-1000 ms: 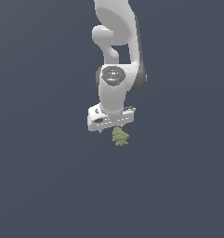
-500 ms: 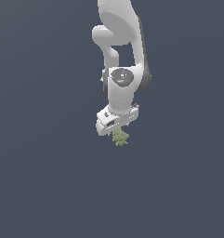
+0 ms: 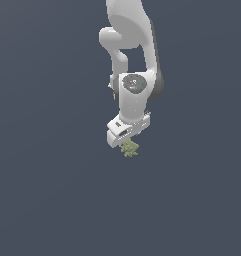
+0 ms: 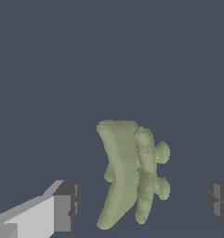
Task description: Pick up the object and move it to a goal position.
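Plain dark grey-blue backdrop – the pincer [image 3: 128, 144] stands apart, pads [image 4: 67, 205] clear of the olive-green object [image 4: 129, 172] between them

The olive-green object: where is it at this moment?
In the exterior view the olive-green object sits just below the white gripper, near the frame's centre. In the wrist view it lies between the two open fingers, touching neither.

Object [image 4: 129, 174] between spread fingers [image 4: 62, 209] — gaps either side; directly below gripper [image 3: 126, 142] in exterior view.
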Controlling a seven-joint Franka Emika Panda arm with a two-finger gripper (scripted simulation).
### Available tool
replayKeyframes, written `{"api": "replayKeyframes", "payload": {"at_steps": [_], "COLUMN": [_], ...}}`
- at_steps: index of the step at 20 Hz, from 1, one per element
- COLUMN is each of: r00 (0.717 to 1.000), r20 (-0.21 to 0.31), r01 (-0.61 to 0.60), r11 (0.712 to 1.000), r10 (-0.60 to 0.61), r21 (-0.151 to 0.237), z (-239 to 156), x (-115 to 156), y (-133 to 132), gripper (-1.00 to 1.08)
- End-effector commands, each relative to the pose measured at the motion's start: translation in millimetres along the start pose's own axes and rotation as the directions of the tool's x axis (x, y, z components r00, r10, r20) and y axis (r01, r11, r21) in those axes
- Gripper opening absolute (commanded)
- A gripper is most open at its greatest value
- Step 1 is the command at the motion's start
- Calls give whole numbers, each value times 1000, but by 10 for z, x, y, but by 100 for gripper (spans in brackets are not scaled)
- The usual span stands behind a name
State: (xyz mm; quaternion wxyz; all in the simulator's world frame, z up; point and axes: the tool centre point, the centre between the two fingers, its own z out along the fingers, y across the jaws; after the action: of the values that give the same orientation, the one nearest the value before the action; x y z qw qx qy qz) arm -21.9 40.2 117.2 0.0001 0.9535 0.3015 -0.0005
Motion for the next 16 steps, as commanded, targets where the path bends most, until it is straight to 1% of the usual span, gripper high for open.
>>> {"api": "replayKeyframes", "payload": {"at_steps": [1,4,11,16], "r00": [1000,1000,1000,1000], "r20": [0,0,-1,-1], "r01": [0,1,4,5], "r11": [1000,1000,1000,1000], "r10": [0,-1,-4,-5], "r21": [0,0,0,0], "z": [14,94,428,502], "x": [-1,-3,-9,0], "y": [2,0,-10,-4], "gripper": [100,100,100,100]}}
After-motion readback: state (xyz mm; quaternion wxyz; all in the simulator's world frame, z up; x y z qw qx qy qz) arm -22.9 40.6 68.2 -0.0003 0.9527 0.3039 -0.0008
